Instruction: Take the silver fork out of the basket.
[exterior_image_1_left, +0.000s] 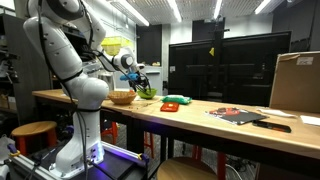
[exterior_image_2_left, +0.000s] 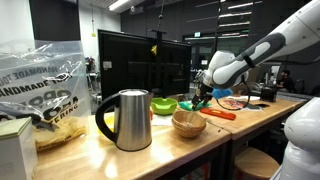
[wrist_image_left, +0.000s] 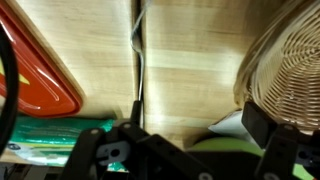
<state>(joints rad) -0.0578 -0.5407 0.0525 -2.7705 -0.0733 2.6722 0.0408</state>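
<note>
1. The arm (exterior_image_1_left: 62, 45) is glossy white, made of thick rounded segments with smooth, bulging joints.
2. Its base (exterior_image_1_left: 78, 150) is a white column of the same finish.
3. The wrist (exterior_image_2_left: 215, 72) ends in a round, pale grey housing.
4. The gripper (exterior_image_1_left: 137, 78) is black; in the wrist view its fingers (wrist_image_left: 275, 150) look blocky and angular, and a small teal patch sits on one link.

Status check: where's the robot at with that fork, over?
Gripper above the table, next to basket; grip unclear. Silver fork outside basket, over bare tabletop. Green bowl close by.
</note>
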